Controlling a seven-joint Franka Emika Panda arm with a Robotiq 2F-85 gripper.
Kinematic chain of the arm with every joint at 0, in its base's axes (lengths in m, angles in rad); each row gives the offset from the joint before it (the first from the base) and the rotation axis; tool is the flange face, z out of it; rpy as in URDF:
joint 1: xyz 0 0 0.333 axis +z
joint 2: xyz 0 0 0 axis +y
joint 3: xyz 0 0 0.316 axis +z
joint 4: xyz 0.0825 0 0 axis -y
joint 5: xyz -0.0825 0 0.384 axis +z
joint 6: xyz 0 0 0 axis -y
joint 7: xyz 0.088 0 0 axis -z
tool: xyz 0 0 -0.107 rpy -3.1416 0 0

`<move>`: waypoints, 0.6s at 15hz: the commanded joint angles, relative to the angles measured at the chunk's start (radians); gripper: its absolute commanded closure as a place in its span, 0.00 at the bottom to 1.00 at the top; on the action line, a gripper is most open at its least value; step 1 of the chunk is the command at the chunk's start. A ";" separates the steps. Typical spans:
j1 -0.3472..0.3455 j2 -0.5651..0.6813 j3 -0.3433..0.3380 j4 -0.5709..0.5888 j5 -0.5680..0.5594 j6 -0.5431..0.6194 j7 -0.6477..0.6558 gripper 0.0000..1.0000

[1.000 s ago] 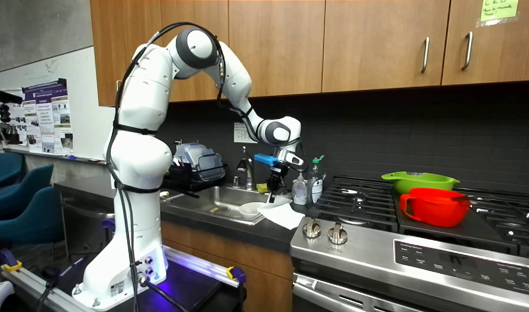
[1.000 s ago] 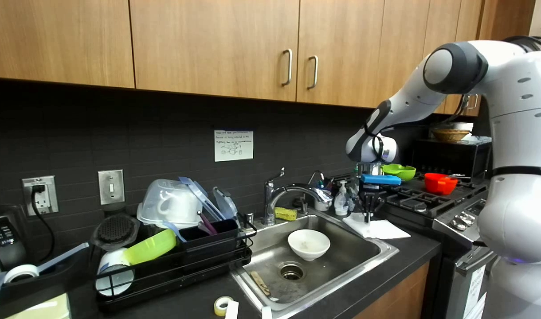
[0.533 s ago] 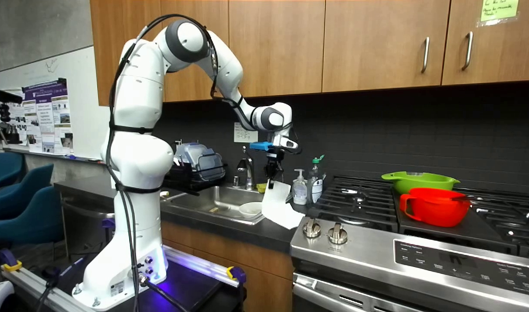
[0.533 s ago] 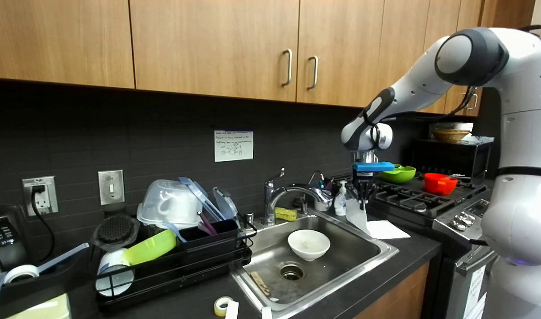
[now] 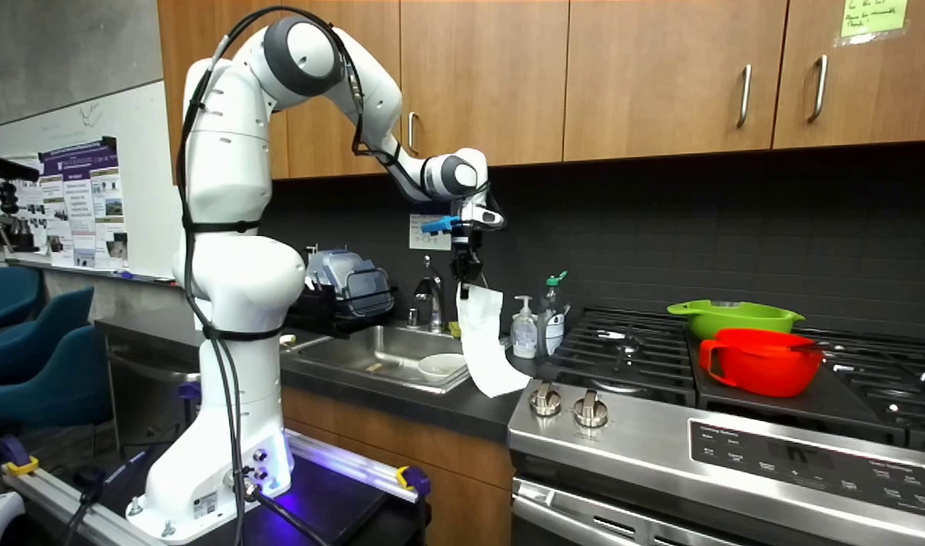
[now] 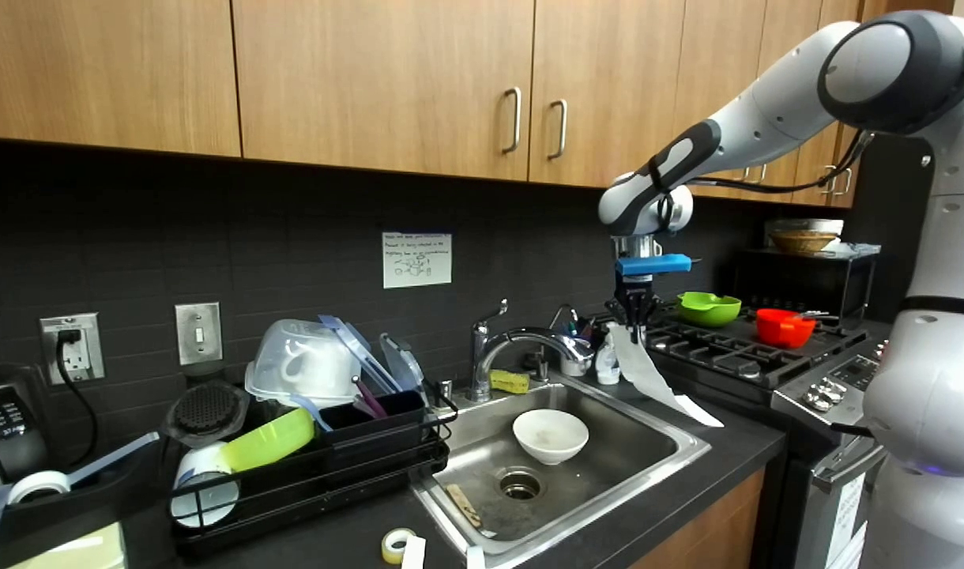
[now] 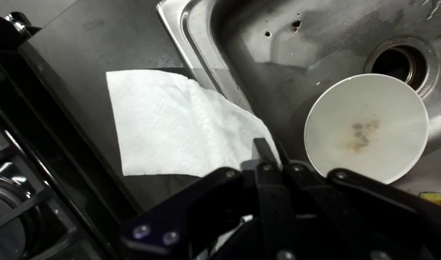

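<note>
I have the black 2-fingered end effector (image 7: 273, 150) pinched narrow, with the upper end of a thin white paper towel sheet (image 7: 170, 122) caught between its tips. In both exterior views the sheet hangs from the end effector in a curve, and its lower end seems to rest on the dark grey desk (image 6: 735, 446), between the rectangular stainless steel sink (image 6: 577, 494) and the silver and black gas stove (image 5: 644, 421). My wrist view shows the sheet's side overlapping the sink's edge. Inside the sink I see a round white bowl (image 7: 390, 130) with brownish stains in its bottom, near the metal drain (image 6: 521, 484). A rectangular yellow sponge (image 6: 510, 382) lies behind the sink, near the curved metal faucet (image 6: 480, 356). Near the stove, at the back of the desk, stand a clear plastic pump bottle (image 5: 525, 332) and a clear bottle (image 5: 555, 330) with a green cap. On the stove I can make out a bright green bowl (image 5: 728, 322) and, just beside it, a round red pot (image 5: 766, 368). A long black wire dish rack (image 6: 371, 458) sits on the desk, on the far side of the sink from the sheet.
</note>
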 commanded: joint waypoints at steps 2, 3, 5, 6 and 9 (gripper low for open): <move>0.011 -0.045 0.033 0.018 -0.042 -0.052 0.058 1.00; 0.012 -0.052 0.039 0.018 -0.046 -0.056 0.065 1.00; 0.014 -0.065 0.048 0.016 -0.055 -0.065 0.090 1.00; 0.014 -0.067 0.052 0.020 -0.053 -0.088 0.116 1.00; 0.015 -0.097 0.065 -0.001 -0.065 -0.101 0.163 1.00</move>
